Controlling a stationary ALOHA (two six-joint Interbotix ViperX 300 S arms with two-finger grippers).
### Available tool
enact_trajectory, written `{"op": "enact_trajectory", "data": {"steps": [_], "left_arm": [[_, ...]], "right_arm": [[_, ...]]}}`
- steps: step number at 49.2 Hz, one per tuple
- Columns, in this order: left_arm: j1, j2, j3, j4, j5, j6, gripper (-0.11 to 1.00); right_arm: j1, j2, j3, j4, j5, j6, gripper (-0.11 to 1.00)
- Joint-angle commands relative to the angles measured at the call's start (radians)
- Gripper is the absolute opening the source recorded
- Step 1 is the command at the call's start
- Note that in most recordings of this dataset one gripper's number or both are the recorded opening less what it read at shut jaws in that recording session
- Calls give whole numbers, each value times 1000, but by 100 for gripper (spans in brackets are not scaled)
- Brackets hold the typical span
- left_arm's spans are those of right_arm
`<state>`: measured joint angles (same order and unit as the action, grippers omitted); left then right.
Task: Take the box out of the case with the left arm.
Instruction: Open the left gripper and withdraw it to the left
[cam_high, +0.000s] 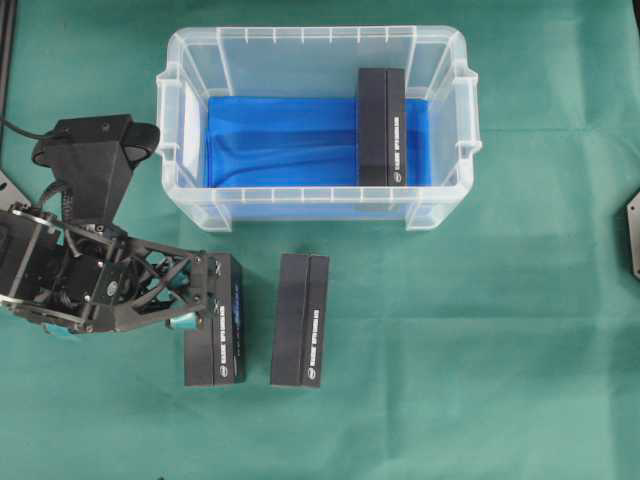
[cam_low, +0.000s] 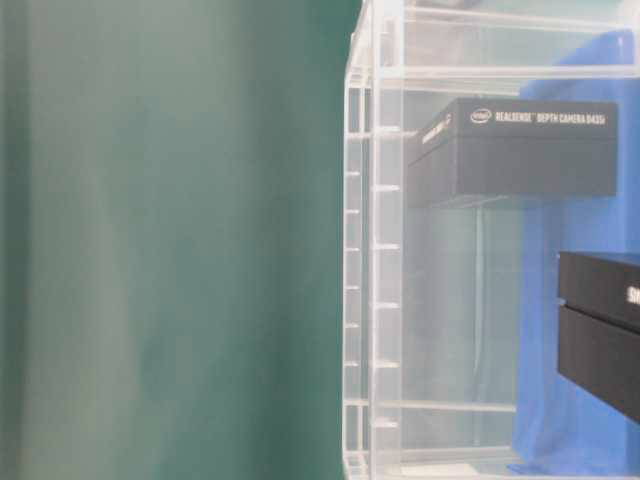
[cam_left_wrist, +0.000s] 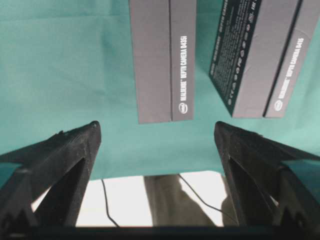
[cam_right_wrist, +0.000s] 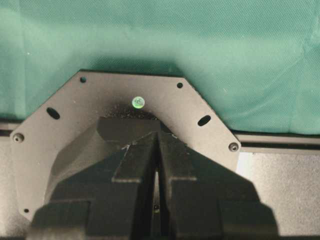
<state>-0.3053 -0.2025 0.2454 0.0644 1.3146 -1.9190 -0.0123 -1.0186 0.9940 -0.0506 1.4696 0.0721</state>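
- My left gripper (cam_left_wrist: 156, 131) stands wide open with nothing between its fingers (cam_left_wrist: 75, 145); it hovers at the left edge of the nearest box (cam_high: 214, 320), on the green cloth (cam_high: 480, 350) in front of the case (cam_high: 190, 205).
- A second box (cam_high: 300, 320) lies just right of the first, also on the cloth outside the case.
- One box remains in the case (cam_high: 382, 126), standing at its right end on the blue lining (cam_high: 280, 140).
- My right gripper (cam_right_wrist: 157, 145) sits fully closed on nothing, above a black plate (cam_right_wrist: 65, 115).
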Motion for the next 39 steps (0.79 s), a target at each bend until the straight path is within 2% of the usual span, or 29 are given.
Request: {"op": "enact_trajectory", "data": {"steps": [1,11,24,39], "left_arm": [[-6,-21,-23,5,2,3,91],[-64,-60,18,-3,2,8,91],[-127,-187,132,-6,8,-37,90],[-126,-327,239,-5,8,-40,90]], "right_arm": [[0,5,-26,2,2,2,1],[0,5,-26,2,2,2,1],[0,6,-25,2,2,2,1],[0,6,-26,2,2,2,1]]}}
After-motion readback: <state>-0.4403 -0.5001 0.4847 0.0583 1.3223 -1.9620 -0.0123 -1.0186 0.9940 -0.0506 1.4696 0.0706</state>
